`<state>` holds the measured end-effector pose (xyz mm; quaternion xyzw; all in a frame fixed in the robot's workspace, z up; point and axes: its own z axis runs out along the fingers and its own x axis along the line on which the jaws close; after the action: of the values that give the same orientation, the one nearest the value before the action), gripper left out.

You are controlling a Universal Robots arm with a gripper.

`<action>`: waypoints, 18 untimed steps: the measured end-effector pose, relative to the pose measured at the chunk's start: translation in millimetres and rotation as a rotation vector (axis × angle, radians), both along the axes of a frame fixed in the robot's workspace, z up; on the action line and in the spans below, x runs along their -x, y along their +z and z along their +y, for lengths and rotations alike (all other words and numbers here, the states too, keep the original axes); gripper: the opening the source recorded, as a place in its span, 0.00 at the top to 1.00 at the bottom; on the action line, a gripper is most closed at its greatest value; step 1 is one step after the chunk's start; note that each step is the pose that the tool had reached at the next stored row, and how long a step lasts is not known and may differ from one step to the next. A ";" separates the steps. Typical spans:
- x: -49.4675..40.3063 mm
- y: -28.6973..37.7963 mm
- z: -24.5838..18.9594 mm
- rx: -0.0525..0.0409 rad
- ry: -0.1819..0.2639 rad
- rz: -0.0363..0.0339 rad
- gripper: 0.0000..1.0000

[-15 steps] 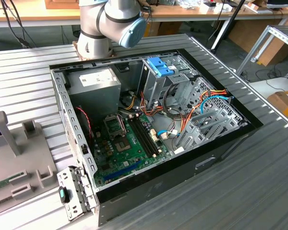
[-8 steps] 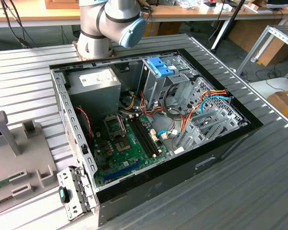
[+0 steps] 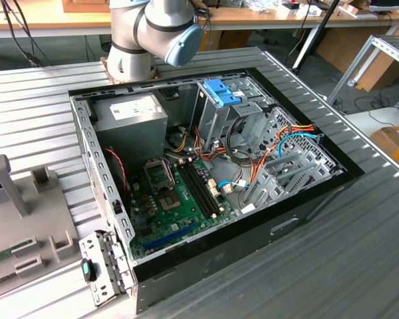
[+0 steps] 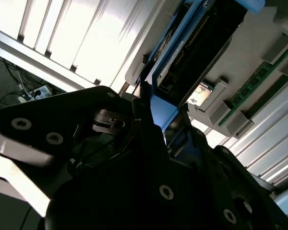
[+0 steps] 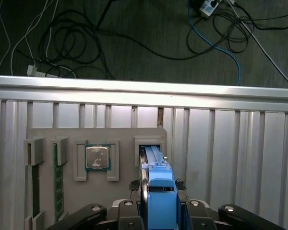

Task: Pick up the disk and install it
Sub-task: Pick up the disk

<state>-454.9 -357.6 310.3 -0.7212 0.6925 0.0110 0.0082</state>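
Down at the grey parts holder (image 5: 125, 136), I see the gripper (image 5: 159, 194) clenched on the disk (image 5: 153, 158), its jaws tight against both sides of the blue carrier in both wrist views. The disk stands on edge in the holder's slot, just beside a processor chip (image 5: 97, 157), with a memory stick (image 5: 58, 182) beyond that. Toward the lower left of the exterior view, the holder lies right beside the open computer case (image 3: 306, 206) at mid-frame.
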 end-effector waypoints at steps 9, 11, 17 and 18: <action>0.0 9.8 0.0 -0.0001 -0.002 -0.0002 0.63; 0.0 9.9 0.0 -0.0001 -0.002 -0.0002 0.63; 0.0 34.3 0.0 0.0000 -0.003 -0.0001 0.63; 0.0 37.4 0.0 0.0001 -0.004 0.0000 0.63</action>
<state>-454.9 -357.6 347.6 -0.7200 0.6939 0.0109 0.0082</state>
